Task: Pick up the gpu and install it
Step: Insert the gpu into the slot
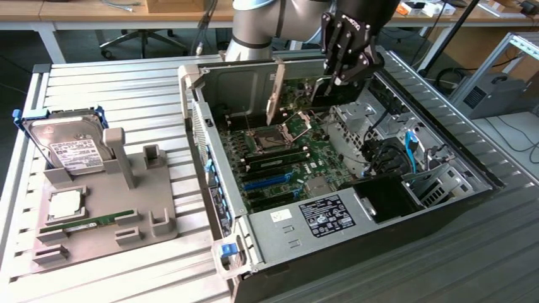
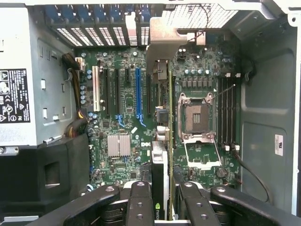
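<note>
the thin flat black rectangular gpu card (image 1: pixel 330 95) stands upright on its long edge inside the open grey metal computer case (image 1: pixel 252 243), clamped between the fingers of the black gripper (image 1: pixel 341 79). its grey metal bracket (image 1: pixel 272 95) faces the case's rear wall. in the wrist view the card (image 2: pixel 160 160) appears edge-on over the green motherboard (image 2: pixel 129 101), just beside the square cpu socket (image 2: pixel 195 117). whether it touches a slot cannot be told.

Slatted metal table (image 1: pixel 110 82), desks (image 1: pixel 50 9) behind
</note>
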`<action>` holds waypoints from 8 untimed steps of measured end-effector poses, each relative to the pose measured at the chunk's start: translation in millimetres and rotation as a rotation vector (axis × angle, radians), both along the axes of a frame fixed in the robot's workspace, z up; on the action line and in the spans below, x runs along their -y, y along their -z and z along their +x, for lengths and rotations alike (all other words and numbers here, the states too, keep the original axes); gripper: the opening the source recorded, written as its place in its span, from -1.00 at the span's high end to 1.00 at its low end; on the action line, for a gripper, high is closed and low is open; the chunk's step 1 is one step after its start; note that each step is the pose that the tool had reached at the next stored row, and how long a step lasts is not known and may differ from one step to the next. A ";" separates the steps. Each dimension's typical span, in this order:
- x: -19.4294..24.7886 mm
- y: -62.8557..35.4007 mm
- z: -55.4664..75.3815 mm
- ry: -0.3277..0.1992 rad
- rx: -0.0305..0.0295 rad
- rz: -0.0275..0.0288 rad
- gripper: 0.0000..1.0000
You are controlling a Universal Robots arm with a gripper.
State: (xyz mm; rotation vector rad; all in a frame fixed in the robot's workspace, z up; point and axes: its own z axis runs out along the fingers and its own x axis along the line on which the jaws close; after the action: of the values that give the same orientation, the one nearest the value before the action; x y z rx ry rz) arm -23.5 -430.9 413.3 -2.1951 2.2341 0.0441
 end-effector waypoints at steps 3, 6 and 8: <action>0.0 5.1 0.0 0.000 0.0000 0.0000 0.47; 0.0 8.7 0.0 0.000 0.0000 0.0000 0.47; 0.0 12.5 0.0 0.000 0.0000 0.0000 0.47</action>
State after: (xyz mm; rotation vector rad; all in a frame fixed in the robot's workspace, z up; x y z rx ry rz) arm -23.5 -430.9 400.8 -2.1951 2.2341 0.0441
